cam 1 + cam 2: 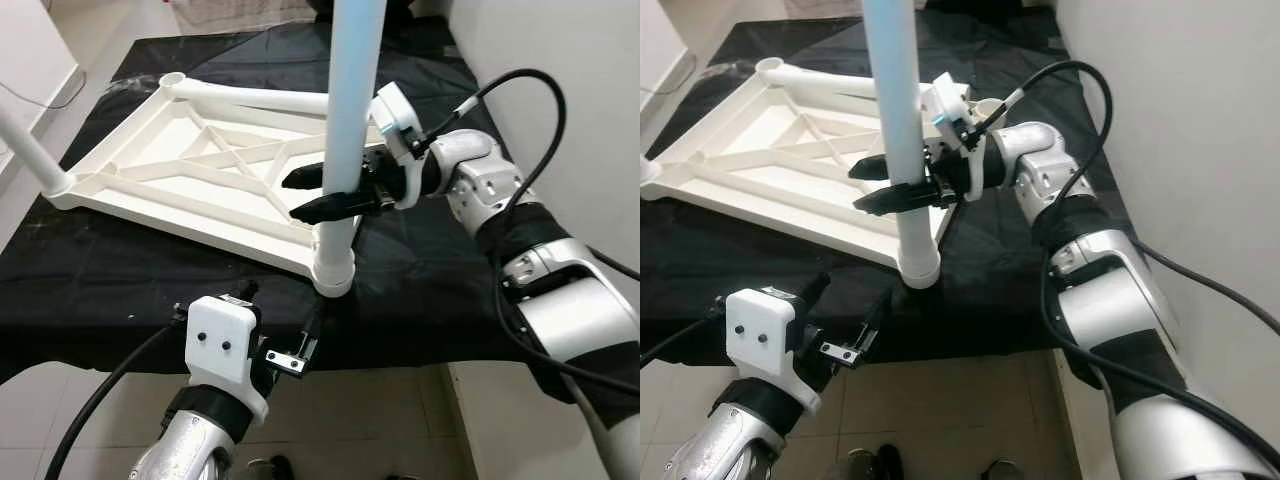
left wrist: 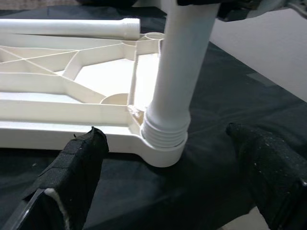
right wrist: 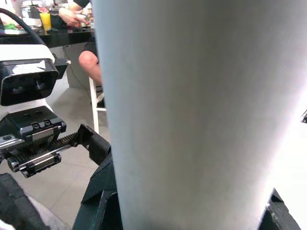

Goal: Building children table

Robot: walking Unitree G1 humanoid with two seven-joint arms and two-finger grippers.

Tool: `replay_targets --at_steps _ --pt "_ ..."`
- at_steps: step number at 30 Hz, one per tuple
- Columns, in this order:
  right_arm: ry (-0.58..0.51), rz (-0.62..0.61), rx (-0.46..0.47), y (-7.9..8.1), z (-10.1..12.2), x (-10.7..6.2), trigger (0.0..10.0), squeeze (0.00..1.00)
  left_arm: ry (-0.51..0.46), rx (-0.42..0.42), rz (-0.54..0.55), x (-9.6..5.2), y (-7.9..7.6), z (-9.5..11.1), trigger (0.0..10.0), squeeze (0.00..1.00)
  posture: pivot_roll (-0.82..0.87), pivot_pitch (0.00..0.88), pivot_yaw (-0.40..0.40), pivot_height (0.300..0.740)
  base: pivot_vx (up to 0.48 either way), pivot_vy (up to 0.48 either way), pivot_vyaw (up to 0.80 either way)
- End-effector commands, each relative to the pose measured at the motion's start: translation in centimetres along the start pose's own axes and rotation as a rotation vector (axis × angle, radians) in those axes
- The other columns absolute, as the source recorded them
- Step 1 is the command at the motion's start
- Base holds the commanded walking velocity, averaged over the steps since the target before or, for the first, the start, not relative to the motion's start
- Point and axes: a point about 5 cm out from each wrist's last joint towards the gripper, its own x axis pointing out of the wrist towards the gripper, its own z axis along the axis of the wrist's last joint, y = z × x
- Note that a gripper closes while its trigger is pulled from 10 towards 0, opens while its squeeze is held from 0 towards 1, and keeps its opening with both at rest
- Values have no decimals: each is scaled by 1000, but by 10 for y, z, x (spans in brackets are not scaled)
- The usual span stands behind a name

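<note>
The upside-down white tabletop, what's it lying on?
The tabletop lies on a black cloth. What the cloth covers cannot be seen. An upright leg, gripped by the right tool, stands in its near corner socket.

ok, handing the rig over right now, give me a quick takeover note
Right gripper: shut on the upright white leg, gripping it well above the tabletop.
Left gripper: open, low at the front edge of the black cloth, fingers short of the corner socket, touching nothing.
Tabletop: lies underside up on the cloth.
Done: the held leg stands in the near corner socket; another leg stands in the left corner.
Left: a loose leg lies along the tabletop's far edge, not yet fitted. The held leg is not yet fully seated.
</note>
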Motion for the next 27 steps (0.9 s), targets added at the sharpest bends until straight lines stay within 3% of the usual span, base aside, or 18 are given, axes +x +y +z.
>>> replay_targets --at_steps 1,5,11,20,27 --pt "65 61 152 12 -42 14 10000 0 8 9 17 -1 2 -2 10000 0 95 258 40 740 0 0 0" --pt "94 20 177 8 -49 19 10000 0 5 12 21 -1 3 -2 10000 0 90 258 34 740 0 0 0" --pt "154 -184 196 -2 -59 27 10000 0 -1 16 28 0 5 -1 10000 0 90 258 34 740 0 0 0" --pt "149 -508 222 -12 -74 23 10000 0 -11 36 36 2 10 0 10000 0 81 245 32 740 0 0 0" --pt "85 -647 199 -14 -76 21 10000 0 -14 47 43 2 13 1 10000 0 78 239 35 740 0 0 0"
